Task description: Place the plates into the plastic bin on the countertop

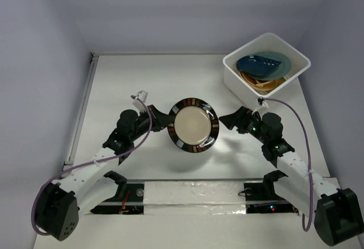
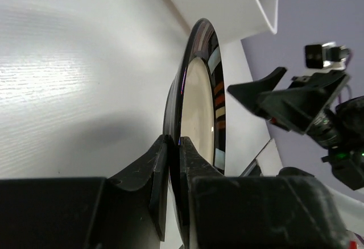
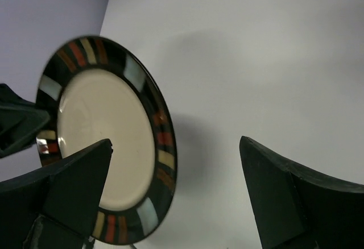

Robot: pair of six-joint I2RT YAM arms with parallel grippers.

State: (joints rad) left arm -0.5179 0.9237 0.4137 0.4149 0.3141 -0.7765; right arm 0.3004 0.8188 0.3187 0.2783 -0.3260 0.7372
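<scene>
The black-rimmed, white-centred round plate (image 1: 193,125) is held at mid-table, tilted up off the countertop (image 1: 142,78). My left gripper (image 1: 166,125) is shut on its left rim; the left wrist view shows the jaws (image 2: 175,146) clamped on the plate's edge (image 2: 199,107). My right gripper (image 1: 227,122) is open just right of the plate, not touching it. In the right wrist view the plate (image 3: 108,141) sits left of the open gripper (image 3: 176,169). The white plastic bin (image 1: 296,55) at the back right holds a dark-blue leaf-shaped plate (image 1: 259,64), a grey-blue plate (image 1: 283,62) and an orange woven plate (image 1: 256,82).
A metal rail (image 1: 82,107) runs along the countertop's left edge. The bin's white wall (image 2: 227,10) shows beyond the plate in the left wrist view. Grey walls enclose the back and sides. The other plates are separately visible.
</scene>
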